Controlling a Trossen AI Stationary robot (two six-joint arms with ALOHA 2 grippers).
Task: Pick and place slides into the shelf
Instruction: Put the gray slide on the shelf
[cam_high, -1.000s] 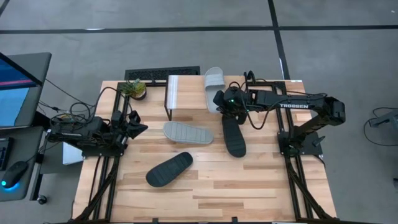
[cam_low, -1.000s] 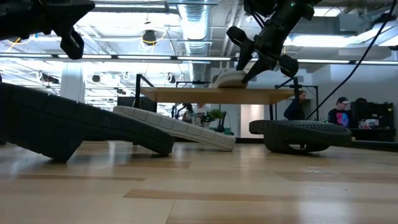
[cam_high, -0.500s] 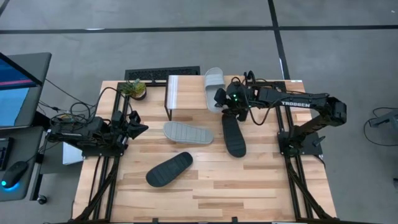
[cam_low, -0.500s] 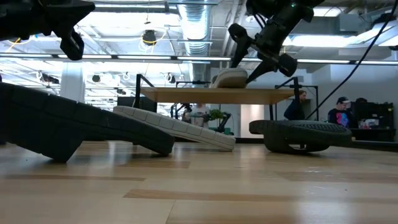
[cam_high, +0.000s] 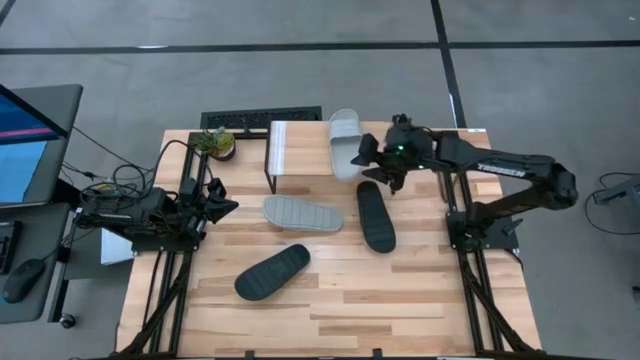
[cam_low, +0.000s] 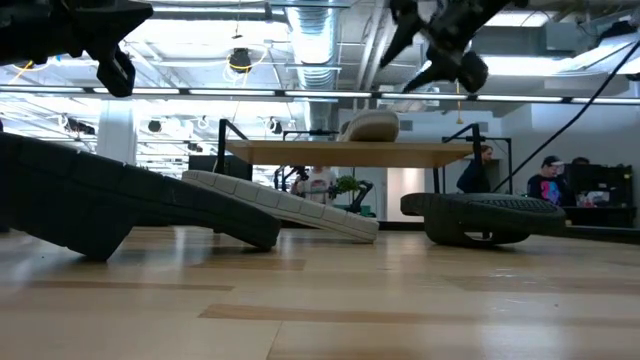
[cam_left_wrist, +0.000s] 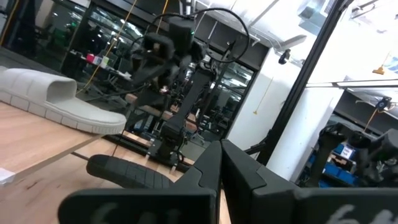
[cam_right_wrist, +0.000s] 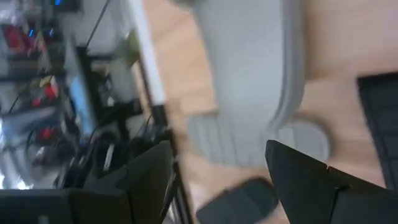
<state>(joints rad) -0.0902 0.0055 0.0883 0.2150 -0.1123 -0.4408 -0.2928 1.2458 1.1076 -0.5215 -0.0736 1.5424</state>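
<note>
One light grey slide (cam_high: 344, 142) (cam_low: 370, 126) (cam_right_wrist: 255, 62) rests sole down on the right end of the shelf (cam_high: 296, 148) (cam_low: 330, 152). My right gripper (cam_high: 374, 164) (cam_low: 438, 38) (cam_right_wrist: 217, 149) hangs open just right of and above it, touching nothing. The second grey slide (cam_high: 302, 213) (cam_low: 290, 206) (cam_left_wrist: 56, 99) lies sole up on the table. One black slide (cam_high: 376, 216) (cam_low: 485, 217) lies below the right gripper. The other black slide (cam_high: 272, 272) (cam_low: 110, 205) lies sole up nearer the front. My left gripper (cam_high: 218, 198) waits shut at the table's left.
A small potted plant (cam_high: 216, 143) stands at the far left corner beside the shelf. A black keyboard (cam_high: 262, 119) lies along the far edge. Bare wood (cam_high: 400, 300) shows at the near right. People (cam_low: 548, 180) stand in the room behind.
My right gripper has risen from beside the grey slide on the shelf and drawn back toward the table's right edge. The slide has stayed in place on the shelf top. The left arm and the other slides have kept still.
</note>
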